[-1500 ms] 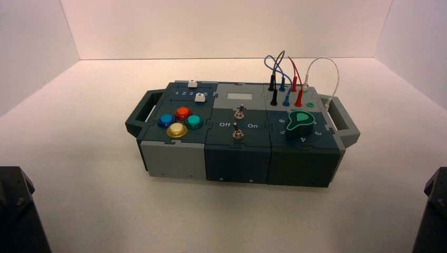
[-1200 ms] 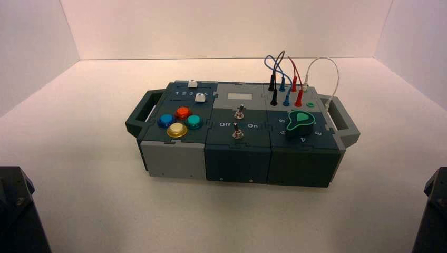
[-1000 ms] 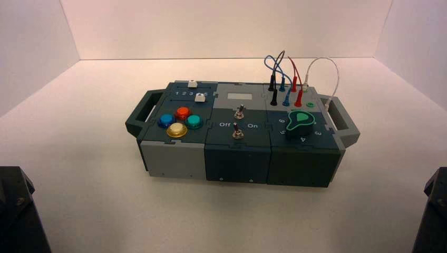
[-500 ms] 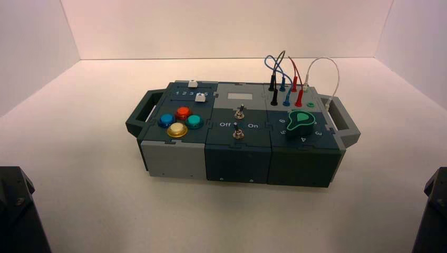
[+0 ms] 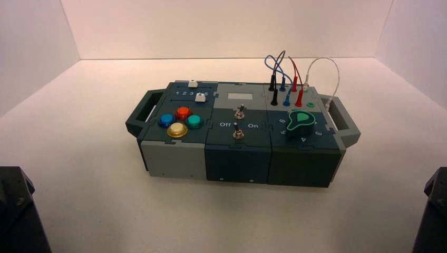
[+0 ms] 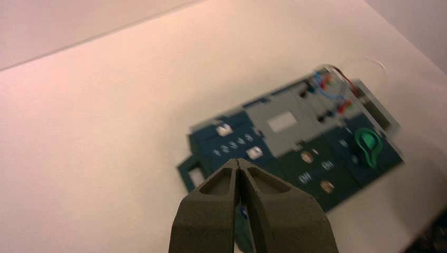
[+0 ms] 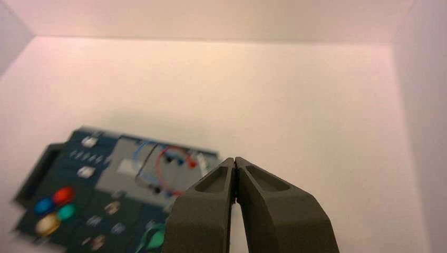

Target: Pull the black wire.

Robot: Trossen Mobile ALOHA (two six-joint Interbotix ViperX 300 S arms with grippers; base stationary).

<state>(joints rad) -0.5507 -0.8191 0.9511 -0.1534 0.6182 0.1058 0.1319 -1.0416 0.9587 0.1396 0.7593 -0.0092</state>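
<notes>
Plugs of the black wire (image 5: 274, 93) stand upright at the box's (image 5: 237, 153) far right, nearer the right end effector (image 7: 234, 162), both end effectors pressed together, left end effector (image 6: 238, 164) farther.

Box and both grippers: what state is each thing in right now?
black wire: both plugs seated in the box, looped above it, untouched
blue wire: both plugs seated
red wire: both plugs seated
white wire: arched at the box's right end
left gripper: shut, empty, moving
right gripper: shut, empty, moving
</notes>
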